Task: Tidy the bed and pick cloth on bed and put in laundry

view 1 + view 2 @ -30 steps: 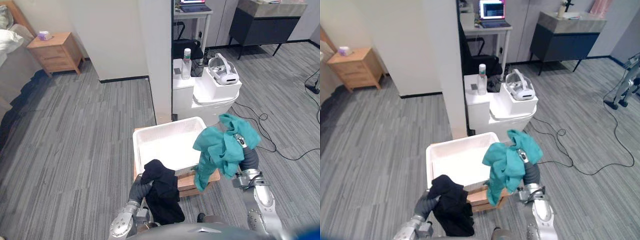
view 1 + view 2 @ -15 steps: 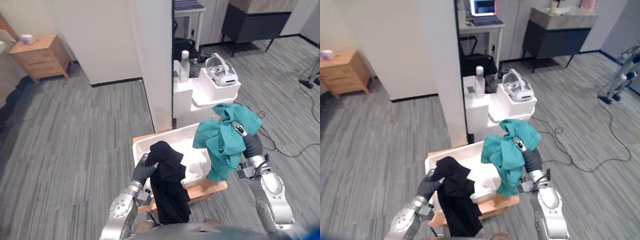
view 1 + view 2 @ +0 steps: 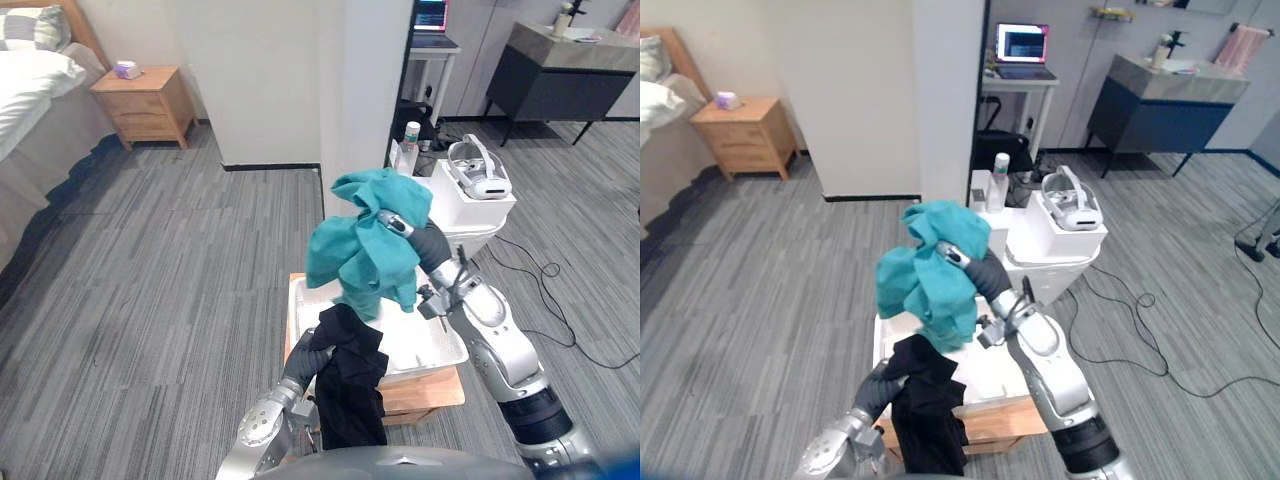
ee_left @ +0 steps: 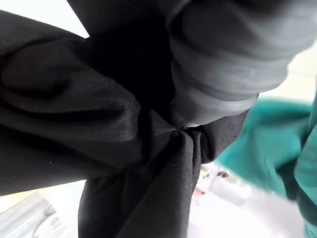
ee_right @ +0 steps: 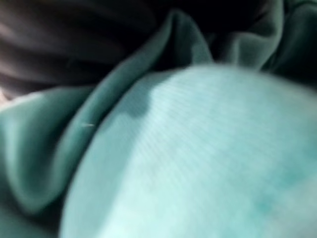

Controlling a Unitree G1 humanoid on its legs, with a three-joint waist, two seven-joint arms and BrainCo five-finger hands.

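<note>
Grey striped carpet (image 3: 180,260) is covering the whole room. A white pillar (image 3: 365,90) is standing mid-room, with a bed (image 3: 30,85) and a wooden nightstand (image 3: 148,100) sitting far left. Behind the pillar, white boxes are carrying a VR headset (image 3: 478,168) and a bottle (image 3: 411,138). A laptop (image 3: 1021,44) and a dark cabinet (image 3: 1165,108) are sitting at the back.

A white laundry basket (image 3: 440,345) is sitting on a wooden stand (image 3: 430,392) right in front of the robot.

The right hand (image 3: 420,240) is clamping a bunched teal cloth (image 3: 360,255) and holding it high over the basket. The left hand (image 3: 308,360) is gripping a black cloth (image 3: 350,390), which is hanging down past the basket's near-left edge.

Versus half a second ago, the camera has swung, bringing the bed into view. The teal cloth is now hanging over the basket itself, where before it was off the basket's right side. The black cloth is staying at the same near-left edge.
</note>
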